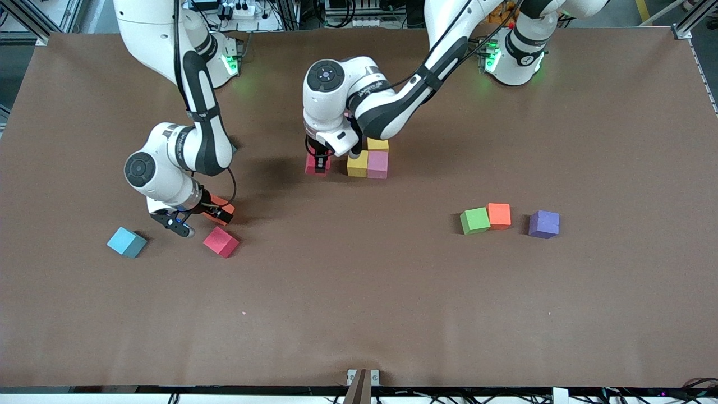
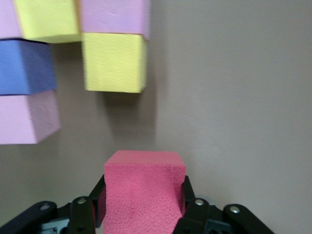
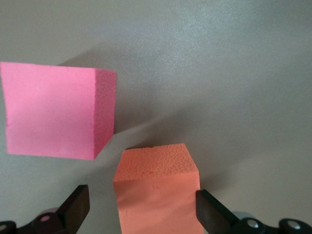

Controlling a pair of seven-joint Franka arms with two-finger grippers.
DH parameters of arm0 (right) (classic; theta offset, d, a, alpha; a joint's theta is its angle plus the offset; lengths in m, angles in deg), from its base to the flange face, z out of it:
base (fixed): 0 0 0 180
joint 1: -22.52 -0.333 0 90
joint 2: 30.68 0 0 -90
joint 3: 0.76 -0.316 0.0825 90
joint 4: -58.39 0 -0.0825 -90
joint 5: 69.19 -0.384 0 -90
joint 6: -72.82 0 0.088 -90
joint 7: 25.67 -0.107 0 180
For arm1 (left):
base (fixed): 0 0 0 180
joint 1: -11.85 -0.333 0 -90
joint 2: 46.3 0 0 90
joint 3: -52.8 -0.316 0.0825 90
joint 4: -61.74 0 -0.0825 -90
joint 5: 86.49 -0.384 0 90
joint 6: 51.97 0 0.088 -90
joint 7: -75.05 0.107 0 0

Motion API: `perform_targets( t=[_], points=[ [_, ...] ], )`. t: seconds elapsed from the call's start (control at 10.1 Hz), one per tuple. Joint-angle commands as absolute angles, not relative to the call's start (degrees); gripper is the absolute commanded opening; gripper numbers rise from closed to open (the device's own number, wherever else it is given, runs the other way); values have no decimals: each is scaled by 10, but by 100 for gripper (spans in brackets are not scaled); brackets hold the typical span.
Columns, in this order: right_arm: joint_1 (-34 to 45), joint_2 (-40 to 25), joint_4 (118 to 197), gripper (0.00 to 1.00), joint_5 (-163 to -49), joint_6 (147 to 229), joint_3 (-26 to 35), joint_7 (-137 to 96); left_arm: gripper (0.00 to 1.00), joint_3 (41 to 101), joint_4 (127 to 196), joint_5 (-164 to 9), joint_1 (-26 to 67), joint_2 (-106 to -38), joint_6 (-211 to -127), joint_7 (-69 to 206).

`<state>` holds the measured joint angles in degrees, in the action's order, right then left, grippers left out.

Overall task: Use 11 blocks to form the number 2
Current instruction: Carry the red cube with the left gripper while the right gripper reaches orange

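Observation:
My left gripper [image 1: 318, 159] [image 2: 144, 197] is shut on a red block [image 1: 317, 166] [image 2: 144, 187], held well above the table. A small gap separates it from a cluster of touching blocks: a yellow block [image 1: 357, 164] [image 2: 114, 61], a pink block [image 1: 377, 165] [image 2: 114, 14] and a second yellow block [image 1: 377, 145] [image 2: 46, 19]. The left wrist view adds a blue block [image 2: 24, 66] and another pink block [image 2: 27, 117] to the cluster. My right gripper [image 1: 216, 212] [image 3: 141, 204] stands open around an orange block [image 1: 222, 209] [image 3: 156, 185]. Another red block [image 1: 220, 242] [image 3: 53, 114] lies just beside it.
A teal-blue block [image 1: 127, 242] lies near the right arm's end. Toward the left arm's end lie a green block [image 1: 475, 220] touching an orange block [image 1: 498, 215], and a purple block [image 1: 543, 224] a little apart. The left arm hides part of the cluster.

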<state>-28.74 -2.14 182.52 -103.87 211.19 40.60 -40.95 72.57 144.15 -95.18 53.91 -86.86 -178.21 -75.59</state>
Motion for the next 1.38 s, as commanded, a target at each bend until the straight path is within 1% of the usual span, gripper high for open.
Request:
perform_targets(
  t=[0.0, 0.39, 0.69, 0.99, 1.28],
  points=[
    [-297, -35, 1836, 100, -1050, 2101, 413, -403, 0, 737, 1480, -966, 533, -867, -1772, -797],
    [-300, -51, 1835, 100, -1046, 2096, 416, -403, 0, 749, 1489, -1037, 533, -888, -1773, -800],
    [-300, -66, 1834, 100, -1034, 2071, 426, -401, 0, 756, 1487, -1061, 535, -895, -1775, -798],
    [-300, -60, 1837, 100, -1014, 2071, 424, -398, 0, 757, 1484, -1065, 535, -895, -1770, -815],
    [-300, -50, 1855, 100, -1014, 2079, 421, -339, 0, 757, 1479, -1062, 547, -895, -1732, -817]
  ],
)
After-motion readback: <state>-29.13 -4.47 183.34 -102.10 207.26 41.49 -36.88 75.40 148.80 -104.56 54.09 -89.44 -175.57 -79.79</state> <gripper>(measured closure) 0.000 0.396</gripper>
